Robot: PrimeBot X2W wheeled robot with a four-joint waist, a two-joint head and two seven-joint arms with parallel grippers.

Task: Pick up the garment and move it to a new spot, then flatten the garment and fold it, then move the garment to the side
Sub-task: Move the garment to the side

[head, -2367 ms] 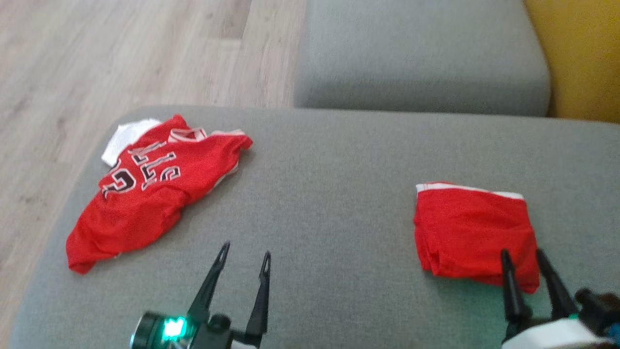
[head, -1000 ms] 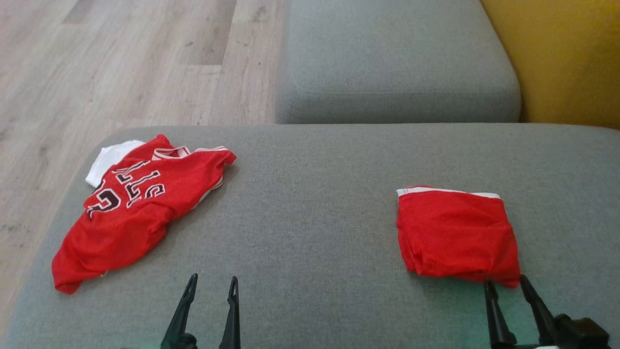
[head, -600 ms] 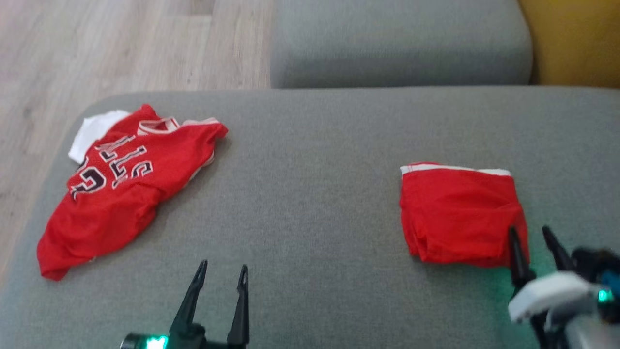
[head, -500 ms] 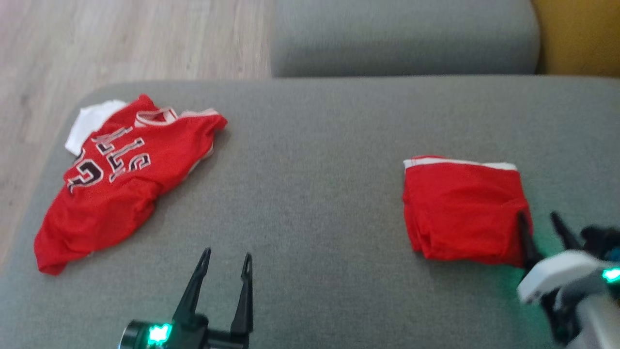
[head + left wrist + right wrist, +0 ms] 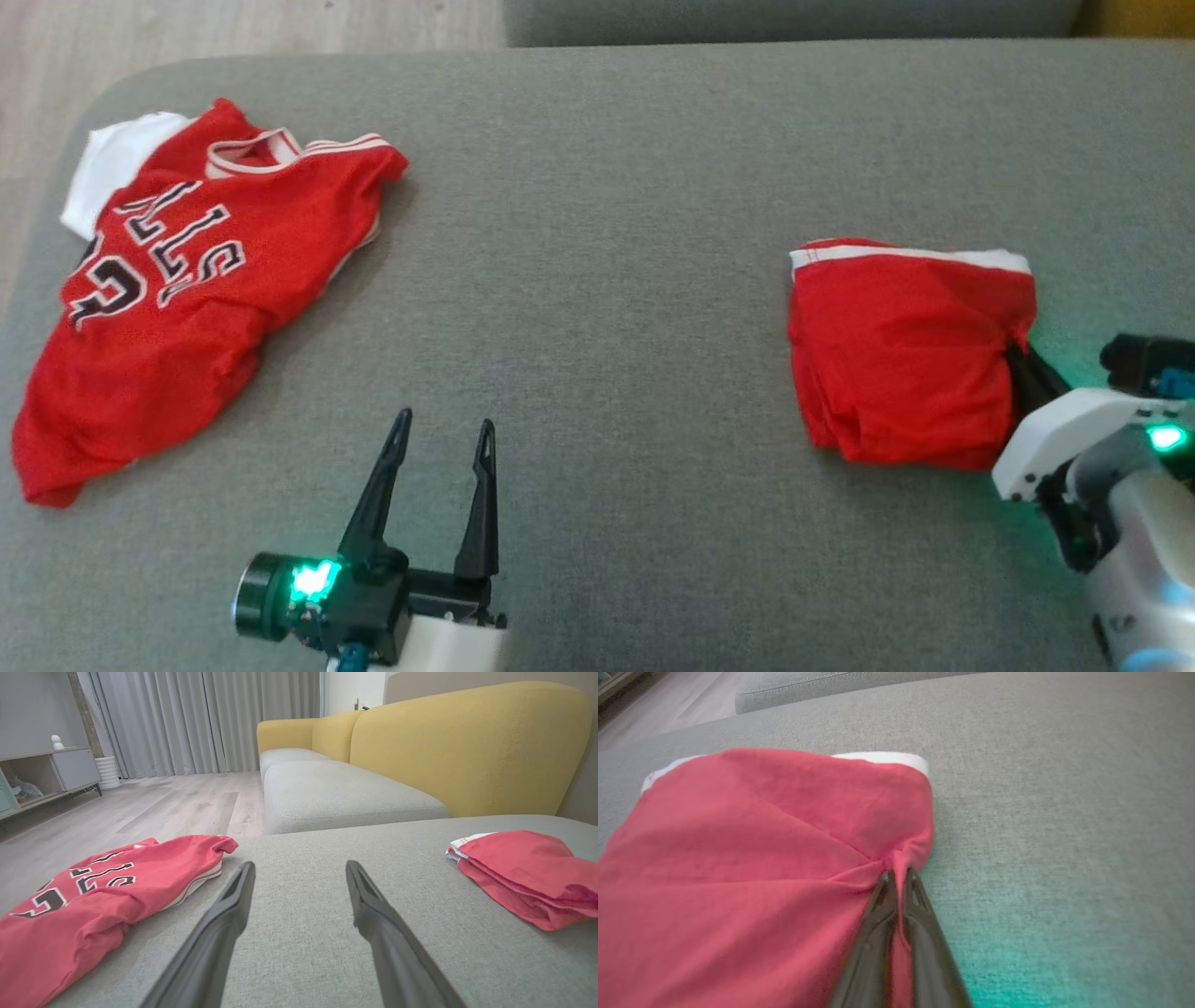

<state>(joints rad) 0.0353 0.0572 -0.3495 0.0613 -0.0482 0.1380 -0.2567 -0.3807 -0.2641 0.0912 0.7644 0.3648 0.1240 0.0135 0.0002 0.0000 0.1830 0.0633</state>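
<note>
Right gripper (image 5: 899,872) pinched shut on right edge of folded red garment (image 5: 896,355). Cloth looks light and limp; layers may slip unless all pinched together. Left gripper (image 5: 444,431) spread, empty.

Red garments: 2, lettered jersey (image 5: 177,280) left, folded garment (image 5: 896,355) right. White cloth (image 5: 112,168): 1, far left.

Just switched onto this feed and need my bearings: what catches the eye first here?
The folded red garment on the right of the grey cushion stands out, with the right gripper shut on a pinch of its right edge. Far left lies a crumpled red jersey with black-and-white lettering, and the left gripper hovers open over bare cushion between them.
</note>
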